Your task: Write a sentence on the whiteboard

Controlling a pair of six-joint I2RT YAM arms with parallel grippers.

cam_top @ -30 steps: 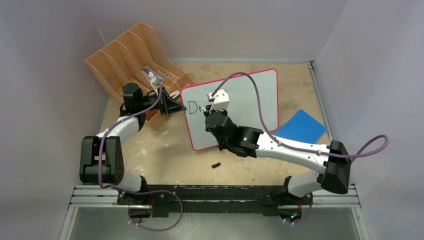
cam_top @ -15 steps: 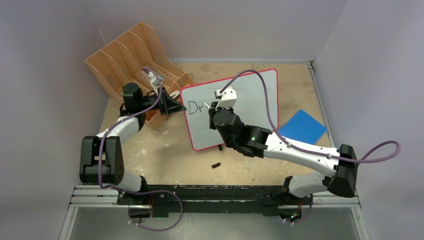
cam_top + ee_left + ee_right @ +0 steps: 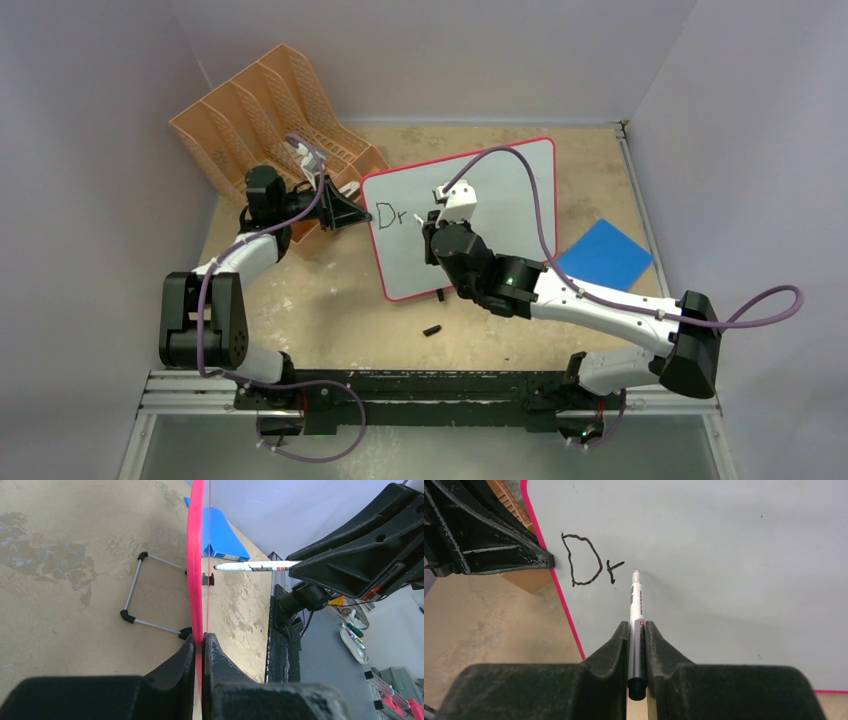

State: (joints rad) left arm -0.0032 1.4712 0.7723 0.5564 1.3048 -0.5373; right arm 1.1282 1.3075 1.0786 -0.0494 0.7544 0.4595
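The whiteboard [image 3: 500, 200] with a red-pink frame stands tilted on the table. My left gripper [image 3: 362, 212] is shut on its left edge; the left wrist view shows the frame [image 3: 195, 570] edge-on between the jaws [image 3: 204, 642]. The sentence [image 3: 589, 565] reads only "Dr" in black, near the board's upper left [image 3: 390, 215]. My right gripper [image 3: 637, 627] is shut on a white marker [image 3: 637, 605]; its tip sits at the board surface just right of the "r". The marker also shows in the left wrist view [image 3: 255, 566], with its tip just short of the board's edge line.
An orange mesh file rack [image 3: 270, 110] stands behind the left gripper. A blue square pad [image 3: 602, 255] lies right of the board. A small black marker cap [image 3: 432, 329] lies on the table in front of the board. The board's wire foot [image 3: 150, 592] rests on the tabletop.
The right arm has moved to the right along the board with the marker. The "r" is now uncovered beside the "D". The left arm has not moved.
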